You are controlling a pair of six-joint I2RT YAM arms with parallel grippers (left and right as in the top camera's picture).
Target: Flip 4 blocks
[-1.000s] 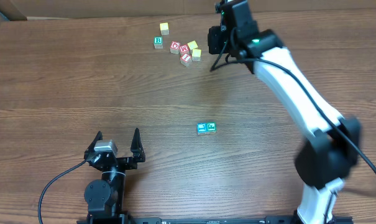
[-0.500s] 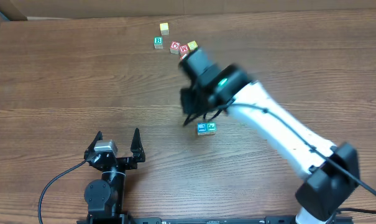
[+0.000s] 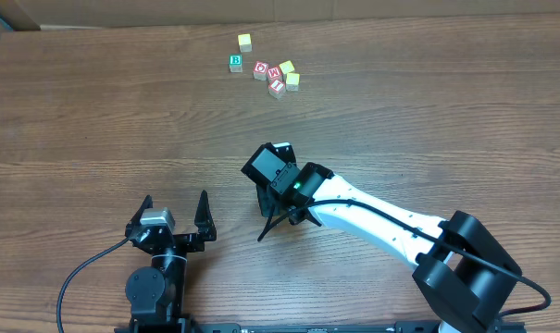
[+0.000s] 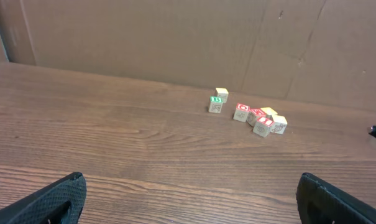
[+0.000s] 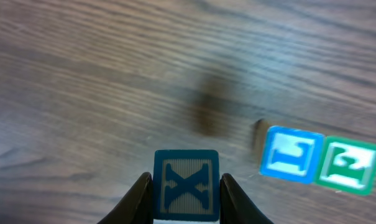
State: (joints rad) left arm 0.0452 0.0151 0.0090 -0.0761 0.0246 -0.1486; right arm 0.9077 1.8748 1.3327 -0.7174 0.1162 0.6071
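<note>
My right gripper (image 5: pixel 186 182) is shut on a block (image 5: pixel 186 185) with a blue-framed X facing the camera. It hangs above the wooden table. To its right on the table lie two blocks side by side, one blue-framed (image 5: pixel 291 154) and one green-framed (image 5: pixel 350 164). In the overhead view the right arm (image 3: pixel 372 217) reaches over the table's middle and hides that pair. Several more blocks (image 3: pixel 266 67) sit clustered at the far edge, also seen as a far cluster of blocks (image 4: pixel 250 113) from the left wrist. My left gripper (image 3: pixel 176 215) rests open at the near left, holding nothing.
A brown cardboard wall (image 4: pixel 175 37) stands behind the far cluster. The left arm's cable (image 3: pixel 80 273) loops by its base at the near edge. Bare wood table (image 3: pixel 104 120) spreads across the left half.
The right arm has swung from the far cluster down to the table's middle. It now covers the pair of blocks in the overhead view. The left arm has not moved.
</note>
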